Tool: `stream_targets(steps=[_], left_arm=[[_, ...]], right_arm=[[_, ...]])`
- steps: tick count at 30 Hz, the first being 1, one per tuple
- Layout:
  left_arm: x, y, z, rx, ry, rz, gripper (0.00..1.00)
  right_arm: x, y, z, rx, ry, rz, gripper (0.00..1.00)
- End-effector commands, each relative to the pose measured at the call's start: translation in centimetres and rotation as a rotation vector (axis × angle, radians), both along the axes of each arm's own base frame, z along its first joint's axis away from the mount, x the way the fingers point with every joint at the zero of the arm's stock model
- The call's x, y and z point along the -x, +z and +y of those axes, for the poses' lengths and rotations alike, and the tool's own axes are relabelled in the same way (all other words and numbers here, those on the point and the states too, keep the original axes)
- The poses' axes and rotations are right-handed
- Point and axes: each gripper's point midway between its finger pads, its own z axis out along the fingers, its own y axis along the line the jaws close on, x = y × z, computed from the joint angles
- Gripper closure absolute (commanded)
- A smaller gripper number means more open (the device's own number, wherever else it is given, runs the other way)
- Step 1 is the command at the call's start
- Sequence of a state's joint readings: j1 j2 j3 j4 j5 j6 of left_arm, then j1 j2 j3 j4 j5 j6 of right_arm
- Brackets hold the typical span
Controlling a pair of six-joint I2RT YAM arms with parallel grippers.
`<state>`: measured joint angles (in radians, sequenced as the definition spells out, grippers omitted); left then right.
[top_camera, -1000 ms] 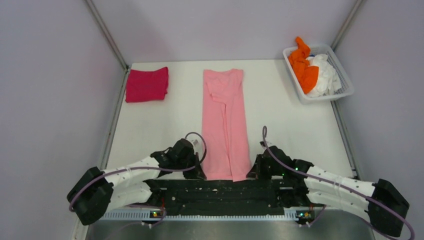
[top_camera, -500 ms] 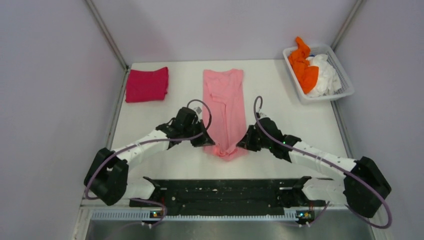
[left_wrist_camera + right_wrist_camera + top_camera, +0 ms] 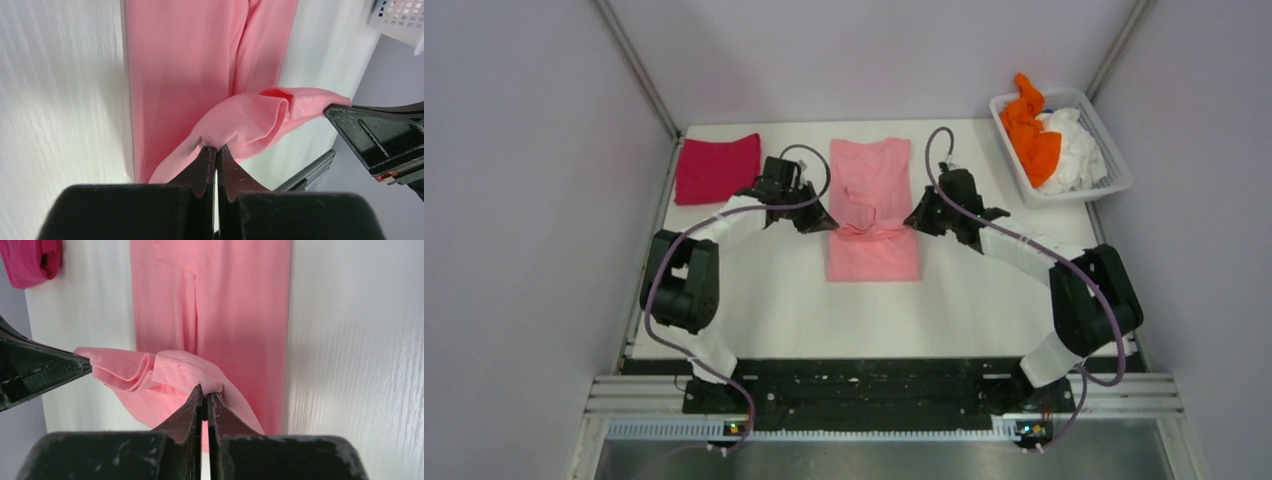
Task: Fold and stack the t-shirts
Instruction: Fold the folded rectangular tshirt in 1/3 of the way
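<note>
A light pink t-shirt point(image 3: 874, 252) lies in a long folded strip at the table's middle, its near end lifted and doubled back over itself. My left gripper point(image 3: 827, 224) is shut on the left corner of that lifted hem point(image 3: 235, 120). My right gripper point(image 3: 911, 222) is shut on the right corner point(image 3: 165, 371). The hem sags between the two grippers above the strip's middle. A folded magenta-red t-shirt point(image 3: 717, 168) rests at the back left. Orange point(image 3: 1031, 130) and white point(image 3: 1074, 150) t-shirts are bunched in the basket.
A white slatted basket point(image 3: 1114, 172) stands at the back right corner of the white table point(image 3: 754, 300). Grey walls and metal frame posts close in the sides. The black rail with both arm bases runs along the near edge.
Both grippers carried the pink shirt's near hem away from the table's front edge toward the back, folding the strip over itself. Both arms stretched out from their bases.
</note>
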<state>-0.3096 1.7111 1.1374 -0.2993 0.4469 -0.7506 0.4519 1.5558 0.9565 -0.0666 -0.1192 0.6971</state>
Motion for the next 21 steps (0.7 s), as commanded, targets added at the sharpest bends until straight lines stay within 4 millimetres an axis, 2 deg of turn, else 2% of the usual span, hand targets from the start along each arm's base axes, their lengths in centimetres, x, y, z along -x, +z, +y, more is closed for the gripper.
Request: stream_targets(steps=[1, 3, 5, 12, 14, 15, 17, 18, 19, 20, 21], left_arm=[[-3.1, 0.3, 0.3, -0.008, -0.034, -0.022, 1.00], [-4.2, -0.3, 0.5, -0.018, -0.034, -0.015, 1.00], [-5.4, -0.8, 0.7, -0.030, -0.032, -0.011, 1.00], [-8.9, -2.9, 2.0, -0.060, -0.002, 0.009, 0.99], [-9.7, -3.4, 2.2, -0.055, 0.001, 0.008, 0.86], [-10.4, -3.0, 2.3, -0.049, 0.004, -0.005, 0.78], [-11.5, -2.5, 2.6, -0.044, 0.011, -0.020, 0.52], [-11.8, -2.1, 2.8, -0.041, 0.010, -0.022, 0.36], [-12.0, -1.4, 3.0, -0.040, 0.011, -0.028, 0.10], [-12.0, -0.7, 3.2, -0.043, 0.011, -0.039, 0.02], [-11.8, 0.0, 3.5, -0.054, 0.014, -0.055, 0.01]], right_arm=[[-3.7, 1.1, -0.3, -0.009, 0.018, -0.072, 1.00], [-4.7, 0.0, -0.7, -0.007, 0.023, -0.050, 1.00], [-6.2, 0.0, -0.6, -0.017, 0.031, -0.075, 1.00], [-9.7, -2.3, -1.4, -0.024, 0.036, -0.051, 1.00], [-10.7, -2.9, -1.6, -0.028, 0.030, -0.045, 0.98], [-11.2, -3.0, -1.8, -0.031, 0.022, -0.043, 0.91], [-12.4, -3.0, -2.3, -0.042, -0.004, -0.042, 0.59], [-12.9, -2.8, -2.7, -0.044, -0.018, -0.044, 0.51], [-13.3, -2.3, -2.9, -0.045, -0.027, -0.051, 0.38], [-13.4, -1.6, -3.2, -0.041, -0.035, -0.062, 0.27], [-13.3, -1.1, -3.3, -0.033, -0.035, -0.075, 0.22]])
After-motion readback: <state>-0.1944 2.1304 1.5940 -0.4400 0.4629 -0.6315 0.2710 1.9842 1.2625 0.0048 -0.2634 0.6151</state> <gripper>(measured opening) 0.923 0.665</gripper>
